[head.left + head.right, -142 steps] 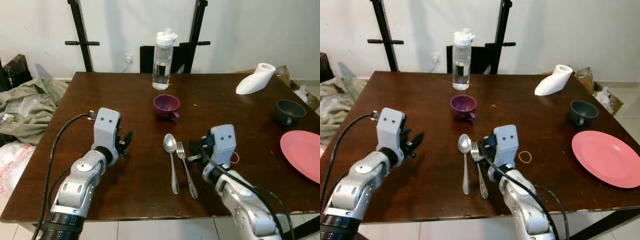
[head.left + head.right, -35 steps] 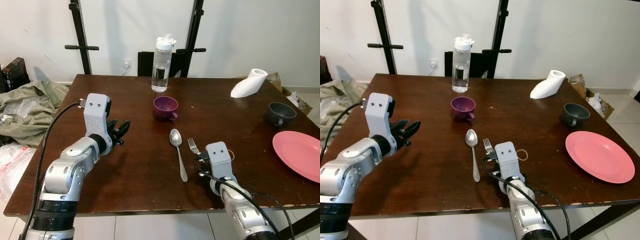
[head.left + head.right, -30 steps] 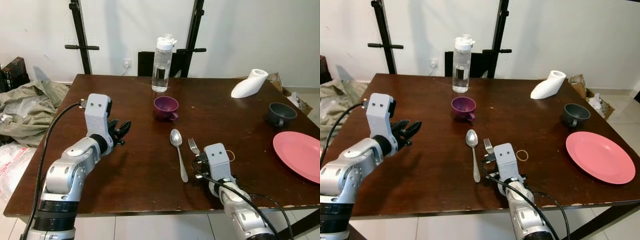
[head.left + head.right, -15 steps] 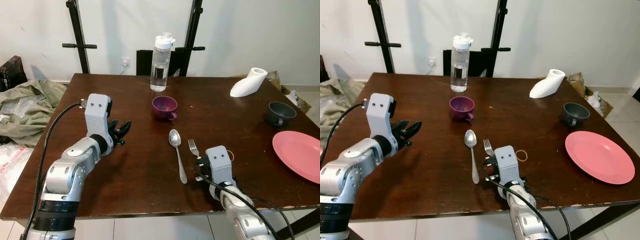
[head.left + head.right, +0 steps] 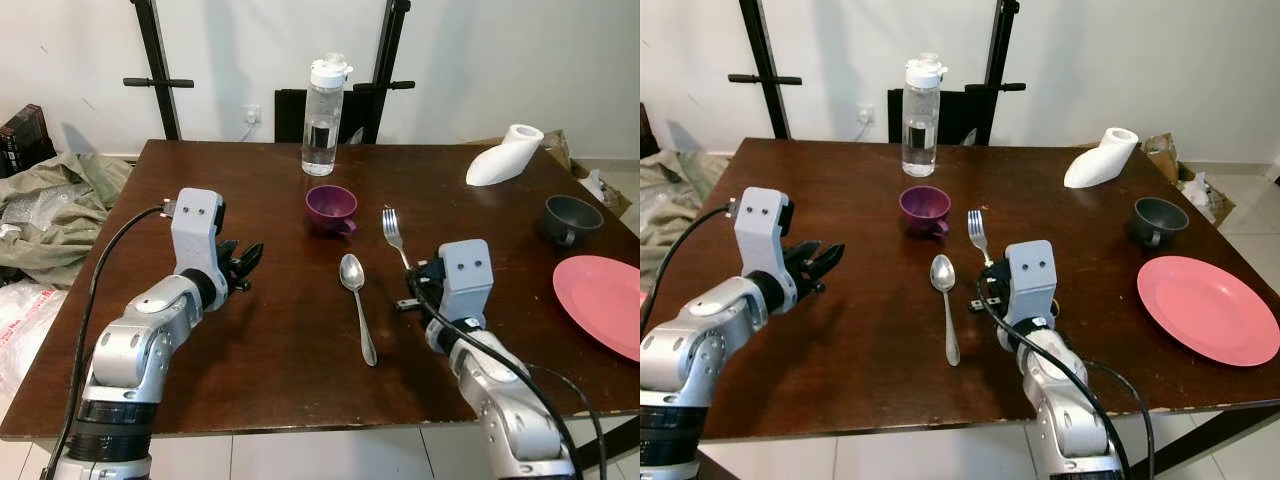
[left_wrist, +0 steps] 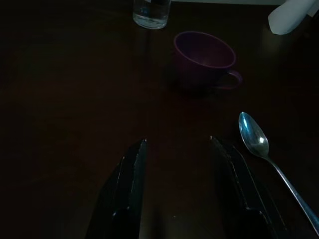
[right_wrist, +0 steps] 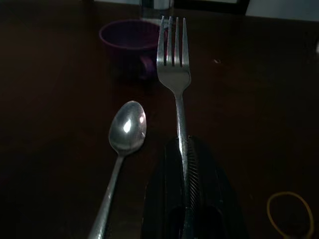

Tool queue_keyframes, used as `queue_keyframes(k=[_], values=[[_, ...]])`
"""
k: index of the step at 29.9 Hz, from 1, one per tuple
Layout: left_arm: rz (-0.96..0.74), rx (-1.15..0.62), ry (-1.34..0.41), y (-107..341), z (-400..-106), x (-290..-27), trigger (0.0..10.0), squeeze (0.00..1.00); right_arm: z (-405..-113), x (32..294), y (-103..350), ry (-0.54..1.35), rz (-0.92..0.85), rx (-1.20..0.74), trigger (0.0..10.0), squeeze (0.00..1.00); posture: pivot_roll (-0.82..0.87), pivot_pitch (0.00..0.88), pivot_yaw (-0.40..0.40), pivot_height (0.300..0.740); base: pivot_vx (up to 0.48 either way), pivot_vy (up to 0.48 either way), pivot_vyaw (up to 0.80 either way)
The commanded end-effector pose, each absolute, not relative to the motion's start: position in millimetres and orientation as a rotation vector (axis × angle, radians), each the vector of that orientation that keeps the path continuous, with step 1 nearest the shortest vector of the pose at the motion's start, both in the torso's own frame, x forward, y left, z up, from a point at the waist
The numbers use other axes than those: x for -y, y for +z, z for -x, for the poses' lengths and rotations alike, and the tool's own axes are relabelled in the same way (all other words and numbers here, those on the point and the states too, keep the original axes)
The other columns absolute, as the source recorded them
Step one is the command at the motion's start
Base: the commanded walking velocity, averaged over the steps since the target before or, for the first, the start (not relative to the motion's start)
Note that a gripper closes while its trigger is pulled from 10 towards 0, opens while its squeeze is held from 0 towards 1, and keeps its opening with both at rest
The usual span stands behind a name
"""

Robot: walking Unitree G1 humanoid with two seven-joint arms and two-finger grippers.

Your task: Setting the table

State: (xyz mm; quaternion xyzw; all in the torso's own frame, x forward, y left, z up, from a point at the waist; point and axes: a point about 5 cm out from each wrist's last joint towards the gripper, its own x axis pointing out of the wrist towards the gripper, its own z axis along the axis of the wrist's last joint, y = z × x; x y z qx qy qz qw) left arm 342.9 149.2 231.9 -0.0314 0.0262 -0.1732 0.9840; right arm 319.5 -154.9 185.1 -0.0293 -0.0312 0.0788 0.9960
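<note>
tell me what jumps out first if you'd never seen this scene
The right hand, near the middle of the dark wooden table, is shut on a fork whose tines stick up and away from the robot. Just to its left a spoon lies flat on the wood, with a purple cup and a clear water bottle beyond. At the table's right edge sits a pink plate, while the left hand hovers open over the left side.
</note>
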Motion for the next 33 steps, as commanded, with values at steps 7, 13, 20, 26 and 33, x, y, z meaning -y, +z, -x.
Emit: queue_keyframes(k=[7, 13, 20, 26, 33], values=[[-0.011, -0.064, -0.324, 210.9, -333.2, -144.8, 10.0, 0.00, -310.2, 153.1, 178.9, 0.077, -0.094, 0.108, 10.0, 0.00, 0.06, 0.112, 0.048, 0.740, 0.000, 0.000, 0.00], [-0.028, -0.036, -0.271, 203.4, -329.6, -142.6, 10.0, 0.00, -310.6, 158.3, 169.8, 0.035, -0.193, 0.074, 10.0, 0.00, 0.06, 0.106, 0.045, 0.740, 0.000, 0.000, 0.00], [-0.029, -0.036, -0.204, 195.9, -330.7, -139.3, 10.0, 0.00, -310.5, 154.9, 166.1, 0.042, -0.211, 0.067, 10.0, 0.00, 0.05, 0.100, 0.046, 0.740, 0.000, 0.000, 0.00], [-0.026, -0.019, -0.201, 195.8, -330.9, -137.5, 10.0, 0.00, -310.5, 153.5, 164.5, 0.048, -0.219, 0.060, 10.0, 0.00, 0.05, 0.094, 0.046, 0.740, 0.000, 0.000, 0.00], [-0.025, -0.011, -0.204, 196.2, -330.0, -135.7, 10.0, 0.00, -311.3, 154.0, 163.7, 0.052, -0.218, 0.056, 10.0, 0.00, 0.05, 0.093, 0.046, 0.740, -0.260, 0.000, 0.00]])
